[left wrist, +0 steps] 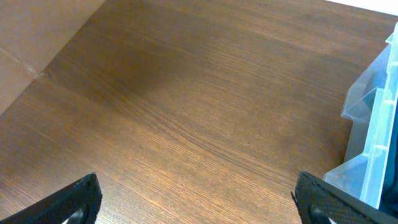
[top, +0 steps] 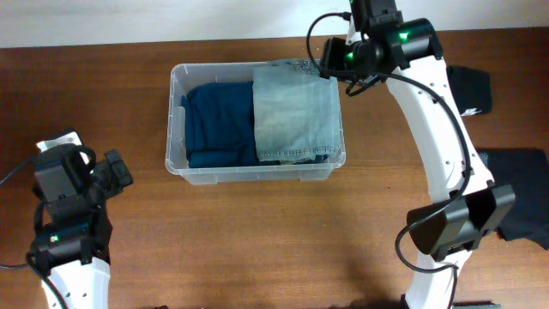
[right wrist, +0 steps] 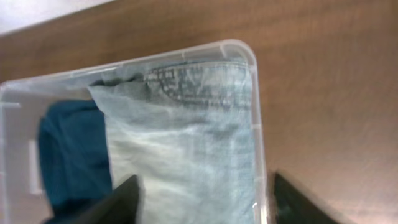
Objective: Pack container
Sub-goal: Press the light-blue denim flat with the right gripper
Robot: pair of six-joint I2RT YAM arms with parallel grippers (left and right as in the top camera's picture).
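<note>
We've got the container [top: 174,129] mid-table, open top up, long axis running left to right, two folded garments inside.
Overhead, we see dark blue cloth [top: 214,120] filling its left half and pale denim jeans [top: 296,116] its right. Two dark garments [top: 470,86] lie on the table [top: 257,249], well off to the right. The right gripper [right wrist: 208,200] hovers above the back right corner, jaws half open and closing. Its wrist view shows the jeans' waistband against the rim. The left gripper [left wrist: 199,204] sits well left, jaws wide over bare wood, with the container's wall at the edge of its view.
</note>
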